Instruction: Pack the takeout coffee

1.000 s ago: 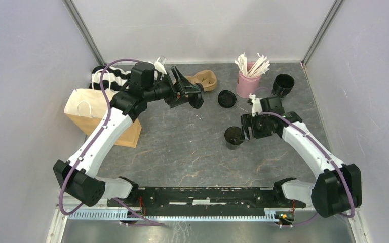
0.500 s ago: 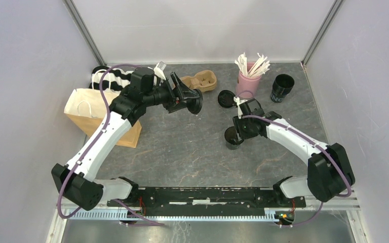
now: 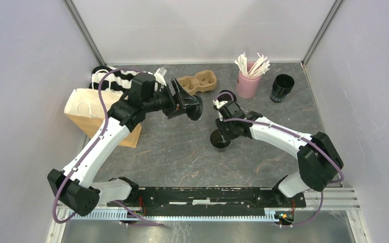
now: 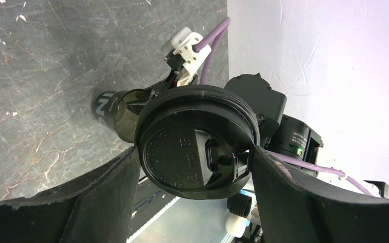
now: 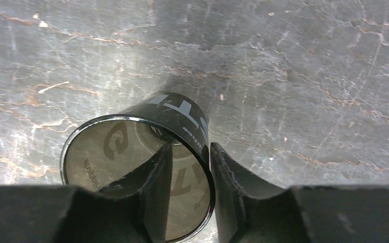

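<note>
Top view, centre frame:
- left claw [image 3: 191,105] is clamped on a round black lid [image 4: 192,152]. The lid is held on edge above the table [image 3: 182,157], its rim caught between both fingers.
- The lid hangs just below the brown carrier tray [image 3: 198,82] in the frame and does not touch it.
- right claw [image 5: 188,169] sits right of centre, its fingers apart astride the wall of the lidless cup [image 5: 116,157]. One finger is inside the mouth, the other outside against the pale lettering.
- Cannot tell whether this cup's base rests on the table or is lifted.

In the left wrist view the lidless cup lies behind the lid, upper left of it, partly hidden by it.

Upper right of the top view:
- second black cup [image 3: 282,87] stands upright, alone.
- pink cup [image 3: 247,86] of white sticks stands just to its left.

Left side of the top view: paper bag [image 3: 88,109] lies by the left arm.
</note>
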Controlling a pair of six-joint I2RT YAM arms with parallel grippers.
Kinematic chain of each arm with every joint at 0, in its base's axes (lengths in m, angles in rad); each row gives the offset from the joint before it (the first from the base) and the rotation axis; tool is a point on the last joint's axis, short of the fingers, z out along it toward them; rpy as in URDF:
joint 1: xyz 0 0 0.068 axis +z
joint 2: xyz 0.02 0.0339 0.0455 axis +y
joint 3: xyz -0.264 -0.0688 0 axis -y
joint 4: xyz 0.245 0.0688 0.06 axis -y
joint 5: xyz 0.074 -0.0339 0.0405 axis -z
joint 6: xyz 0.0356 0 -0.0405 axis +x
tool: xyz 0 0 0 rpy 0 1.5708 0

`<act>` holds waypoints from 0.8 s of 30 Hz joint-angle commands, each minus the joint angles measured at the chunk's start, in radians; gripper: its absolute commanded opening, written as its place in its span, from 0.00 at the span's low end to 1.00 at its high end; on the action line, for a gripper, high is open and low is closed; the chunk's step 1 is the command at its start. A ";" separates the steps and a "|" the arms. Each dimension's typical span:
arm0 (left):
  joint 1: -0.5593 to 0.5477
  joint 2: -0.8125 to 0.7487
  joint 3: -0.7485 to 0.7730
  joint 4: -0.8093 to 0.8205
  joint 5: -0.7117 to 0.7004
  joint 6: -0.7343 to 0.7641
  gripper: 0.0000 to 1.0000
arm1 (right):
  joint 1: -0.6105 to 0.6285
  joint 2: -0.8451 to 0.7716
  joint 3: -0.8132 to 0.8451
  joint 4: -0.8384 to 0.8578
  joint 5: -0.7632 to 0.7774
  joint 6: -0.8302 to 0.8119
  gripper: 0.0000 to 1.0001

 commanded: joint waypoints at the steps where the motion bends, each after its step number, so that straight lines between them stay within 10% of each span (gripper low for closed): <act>1: -0.028 -0.042 -0.025 0.000 -0.039 0.020 0.80 | 0.015 0.004 0.058 0.033 -0.014 0.017 0.42; 8: -0.115 -0.018 -0.007 -0.039 -0.099 0.037 0.79 | 0.010 -0.113 0.140 -0.082 0.075 -0.022 0.84; 24: -0.485 0.445 0.408 -0.428 -0.568 0.389 0.78 | -0.400 -0.536 -0.172 -0.209 0.053 -0.093 0.96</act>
